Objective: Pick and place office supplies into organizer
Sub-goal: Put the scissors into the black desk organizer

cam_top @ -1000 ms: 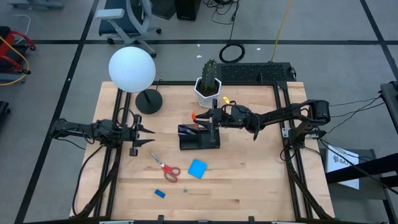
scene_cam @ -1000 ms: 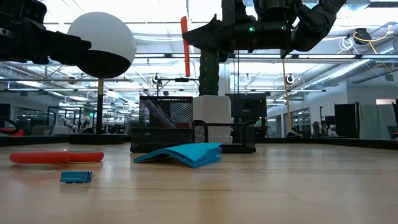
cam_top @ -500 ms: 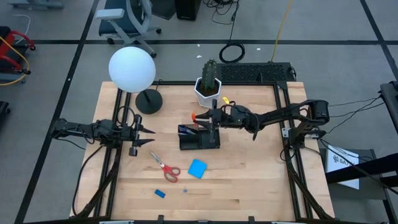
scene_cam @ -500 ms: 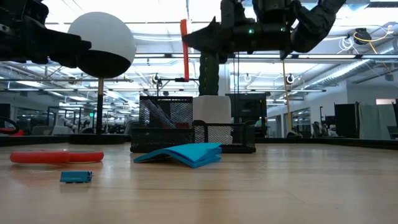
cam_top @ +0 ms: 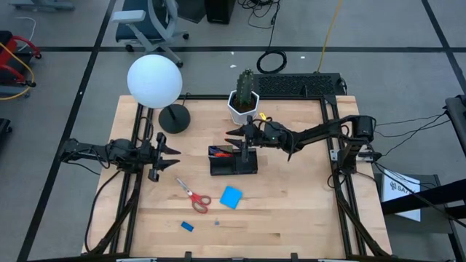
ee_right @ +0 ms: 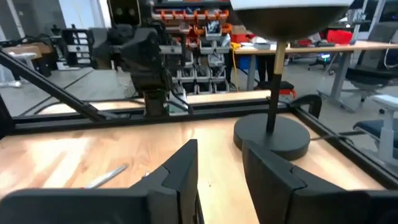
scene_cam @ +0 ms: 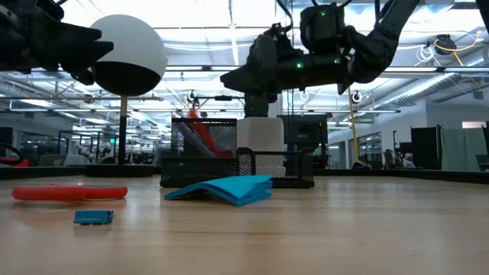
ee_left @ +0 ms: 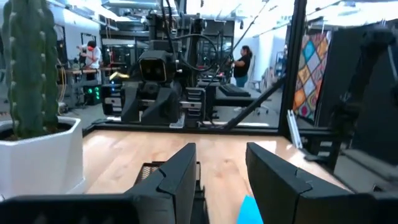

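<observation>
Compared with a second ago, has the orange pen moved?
Yes. The orange pen has dropped from the right gripper into the organizer, leaning inside its tall mesh compartment.

Bare table (cam_top: 298,196) lies right of the organizer (cam_top: 234,161); cactus (cam_top: 245,87) and lamp base (cam_top: 174,118) crowd behind it.

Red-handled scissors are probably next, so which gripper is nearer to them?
Left. The left gripper hovers just beyond the scissors; the right gripper is farther, above the organizer.
</observation>
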You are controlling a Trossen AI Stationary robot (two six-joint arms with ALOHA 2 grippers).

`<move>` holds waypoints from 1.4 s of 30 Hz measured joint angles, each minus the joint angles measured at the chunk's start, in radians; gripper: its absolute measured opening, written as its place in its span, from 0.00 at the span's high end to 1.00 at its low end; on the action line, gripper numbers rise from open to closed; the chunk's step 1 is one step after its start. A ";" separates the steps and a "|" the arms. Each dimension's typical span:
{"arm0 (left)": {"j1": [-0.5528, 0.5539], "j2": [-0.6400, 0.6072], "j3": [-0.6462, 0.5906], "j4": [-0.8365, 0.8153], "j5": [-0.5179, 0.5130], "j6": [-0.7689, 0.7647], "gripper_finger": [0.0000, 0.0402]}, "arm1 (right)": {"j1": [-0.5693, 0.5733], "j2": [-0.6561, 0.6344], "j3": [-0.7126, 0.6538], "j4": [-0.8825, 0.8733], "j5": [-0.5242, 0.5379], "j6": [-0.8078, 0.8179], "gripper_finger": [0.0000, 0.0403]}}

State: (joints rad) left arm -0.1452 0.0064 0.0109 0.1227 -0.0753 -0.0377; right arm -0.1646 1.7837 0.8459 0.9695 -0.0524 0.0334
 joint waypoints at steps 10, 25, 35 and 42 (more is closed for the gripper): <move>0.000 0.000 0.000 0.099 -0.073 -0.103 0.64 | 0.015 -0.012 0.000 0.015 -0.017 -0.001 0.66; 0.000 0.000 0.000 0.233 -0.061 -0.132 0.64 | 0.095 -0.152 0.000 -0.132 -0.081 -0.097 0.68; 0.000 0.071 0.033 0.326 -0.014 -0.136 0.64 | 0.190 -0.257 0.001 -0.247 -0.022 -0.177 0.68; -0.001 0.331 0.141 0.295 -0.011 -0.088 0.64 | 0.212 -0.257 0.001 -0.264 -0.018 -0.177 0.68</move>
State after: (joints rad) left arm -0.1463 0.3373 0.1515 0.4176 -0.0859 -0.1258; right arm 0.0479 1.5269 0.8467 0.7060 -0.0704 -0.1440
